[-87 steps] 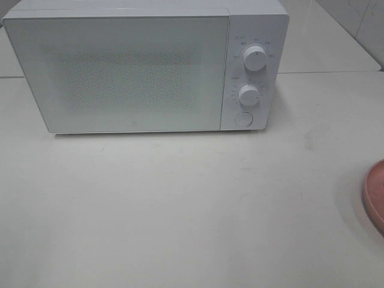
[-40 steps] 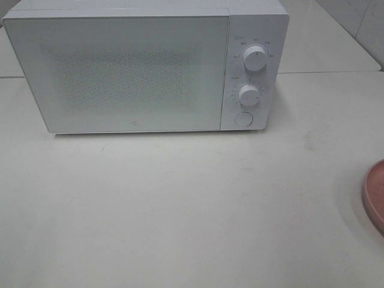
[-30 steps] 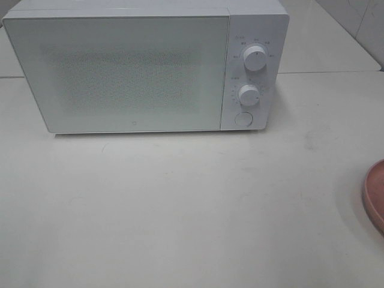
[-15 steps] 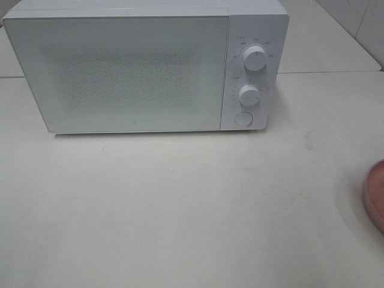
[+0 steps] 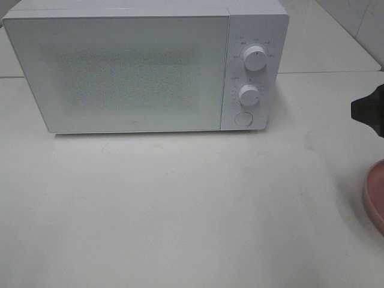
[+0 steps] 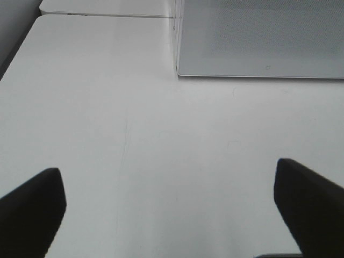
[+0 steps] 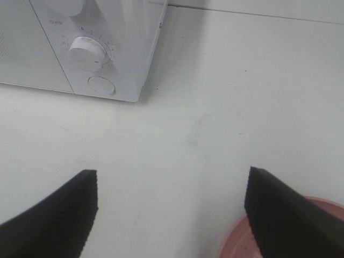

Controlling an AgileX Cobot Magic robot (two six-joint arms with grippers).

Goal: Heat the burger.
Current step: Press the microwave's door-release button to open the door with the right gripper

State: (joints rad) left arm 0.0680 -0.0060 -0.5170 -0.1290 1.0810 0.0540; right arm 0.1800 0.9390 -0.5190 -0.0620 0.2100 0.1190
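The left gripper [image 6: 167, 183] is hanging released and empty before the closed microwave [image 5: 138, 72] filling the upper left of the high view. At the right edge the right gripper [image 7: 171, 188] is standing spread and empty near the pink plate [image 5: 375, 198], while the burger is showing in no view. Being a soft, light stack, it is likely calling for a gentle hold across both bun halves.
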